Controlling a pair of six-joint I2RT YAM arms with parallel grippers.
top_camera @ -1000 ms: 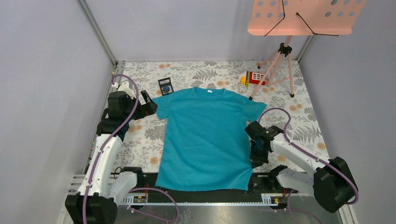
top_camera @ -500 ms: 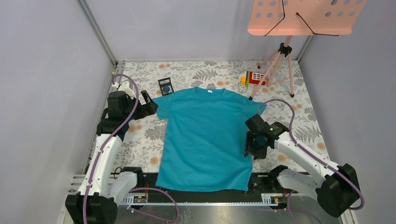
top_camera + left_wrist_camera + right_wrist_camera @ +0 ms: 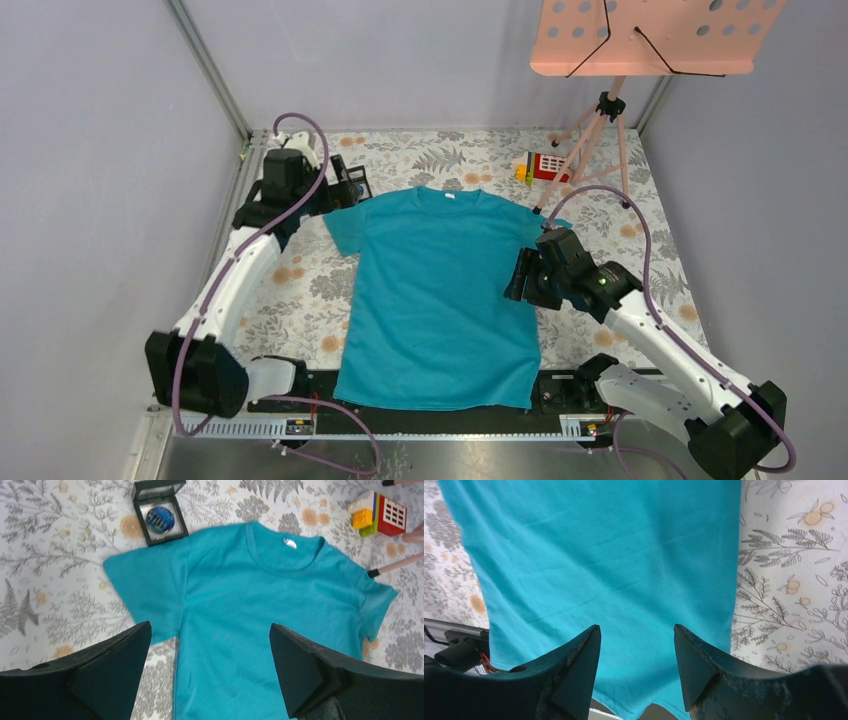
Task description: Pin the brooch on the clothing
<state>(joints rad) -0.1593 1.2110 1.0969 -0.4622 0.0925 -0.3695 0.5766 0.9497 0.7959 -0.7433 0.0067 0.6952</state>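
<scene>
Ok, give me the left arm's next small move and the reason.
Probably move the left jaws forward and down to the brooch: it lies in its open black case beside the shirt's sleeve, not pinned yet, and those jaws stand wide open, holding nothing.

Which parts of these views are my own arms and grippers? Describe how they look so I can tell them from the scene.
The left arm and right arm have white links joined by bulky black joint housings. A purple cable loops along each arm. The left gripper and right gripper each have two matte black, wedge-shaped fingers.
</scene>
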